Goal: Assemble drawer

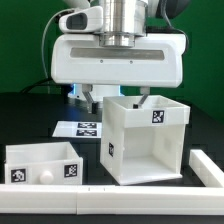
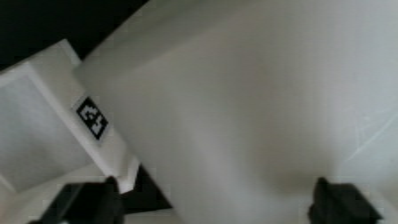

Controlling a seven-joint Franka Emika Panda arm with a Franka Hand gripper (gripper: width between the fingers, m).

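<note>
White plastic box (image 1: pixel 140 140) was found near the table's (image 1: pixel 30 125) front edge, directly under the tool (image 1: pixel 116 98). Jaws were seen wide astride it; a grip could not be confirmed. Grasping was judged underway; firm closing would be needed next.

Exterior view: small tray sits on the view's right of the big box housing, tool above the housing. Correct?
No. The exterior view shows the small tray on its left of the box housing, not its right. The tool is above the housing, as stated.
</note>
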